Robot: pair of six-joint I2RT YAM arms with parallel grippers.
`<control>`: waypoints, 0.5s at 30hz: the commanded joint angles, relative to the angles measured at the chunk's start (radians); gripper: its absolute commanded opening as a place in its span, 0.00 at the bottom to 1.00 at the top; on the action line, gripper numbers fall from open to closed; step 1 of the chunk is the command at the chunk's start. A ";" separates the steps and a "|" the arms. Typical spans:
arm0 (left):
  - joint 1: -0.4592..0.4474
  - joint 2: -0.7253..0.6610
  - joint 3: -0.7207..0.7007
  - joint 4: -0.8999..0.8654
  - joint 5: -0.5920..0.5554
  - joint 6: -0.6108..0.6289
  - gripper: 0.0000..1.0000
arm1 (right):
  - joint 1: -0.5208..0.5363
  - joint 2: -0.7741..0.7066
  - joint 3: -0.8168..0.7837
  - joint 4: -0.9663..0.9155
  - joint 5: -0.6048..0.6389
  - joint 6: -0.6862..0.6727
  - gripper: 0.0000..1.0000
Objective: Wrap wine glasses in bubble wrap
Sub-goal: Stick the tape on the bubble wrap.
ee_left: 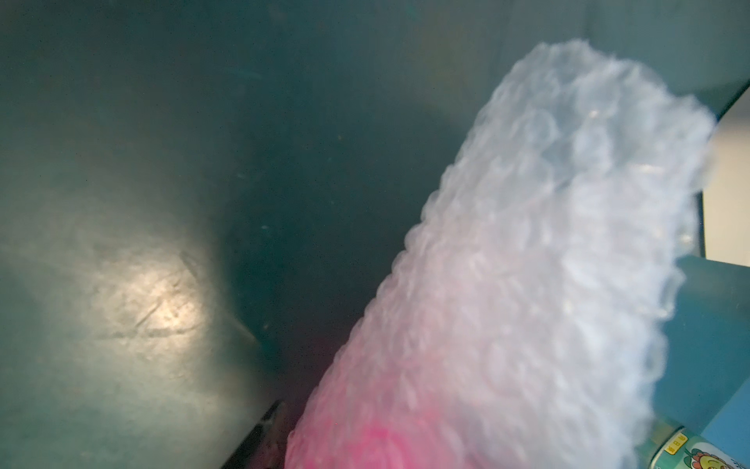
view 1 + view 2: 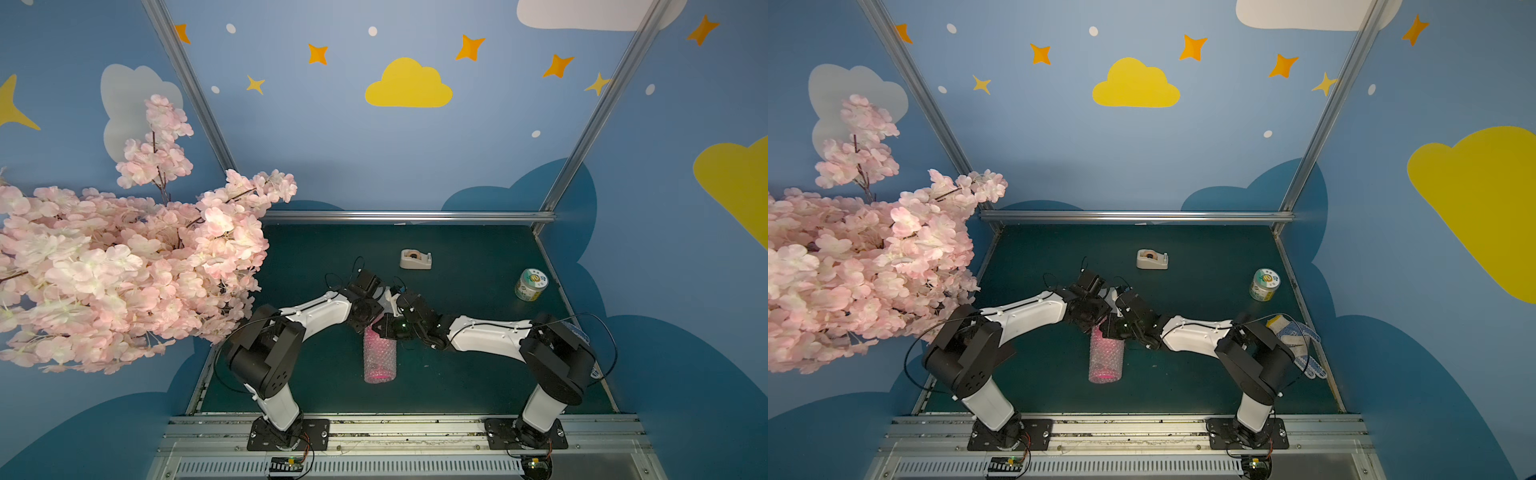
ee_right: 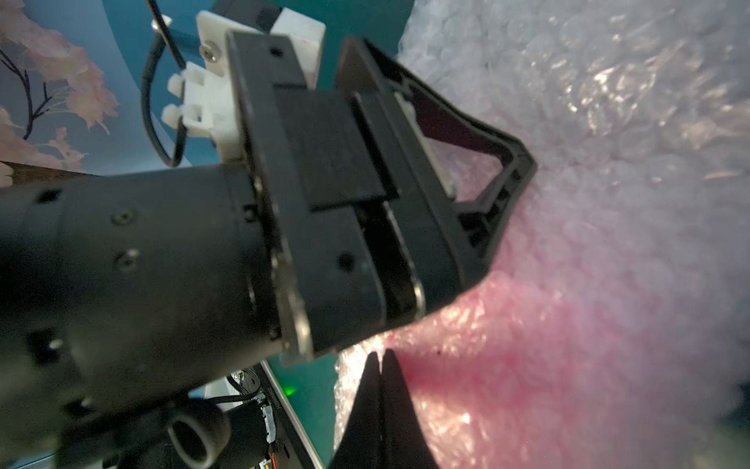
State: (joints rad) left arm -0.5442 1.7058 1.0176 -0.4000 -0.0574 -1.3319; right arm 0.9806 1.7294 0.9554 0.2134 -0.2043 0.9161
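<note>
On mat (image 2: 478,353) centre: goblet (image 2: 378,376) in bubble wrap (image 2: 379,349), axis near-to-far; at far end, left gripper (image 3: 475,235) parted, right gripper (image 3: 381,361) closed.

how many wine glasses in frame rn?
1. The pink goblet lies on its side mid-mat, rolled inside the bubble wrap. The blossom branch covers the mat's left edge, so another could be hidden there.

Top views: even light, soft shadows; wide lens splays the frame posts (image 2: 193,95) near edges. Left wrist pic: all soft, bubble wrap (image 1: 527,264) blurred, pale glare patch on table (image 1: 154,300). Right wrist pic: foreground blurry, wrap glints w/ pink tint.
</note>
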 commanded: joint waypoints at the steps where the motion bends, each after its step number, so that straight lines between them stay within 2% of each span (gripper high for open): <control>1: -0.005 0.000 0.005 -0.032 -0.001 0.010 0.62 | -0.002 -0.039 -0.005 -0.030 -0.001 -0.014 0.06; 5: -0.005 0.005 0.012 -0.031 0.001 0.011 0.62 | 0.001 -0.046 0.018 -0.055 -0.005 -0.036 0.07; 11: -0.004 0.004 0.019 -0.043 -0.011 0.021 0.62 | 0.004 0.021 -0.003 -0.025 -0.035 -0.003 0.06; 15: -0.002 -0.007 0.002 -0.040 -0.010 0.013 0.62 | 0.001 -0.005 -0.020 -0.020 -0.047 0.002 0.07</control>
State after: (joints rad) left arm -0.5453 1.7058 1.0191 -0.4038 -0.0597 -1.3312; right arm 0.9806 1.7294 0.9546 0.2073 -0.2314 0.9138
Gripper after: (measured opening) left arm 0.619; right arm 0.071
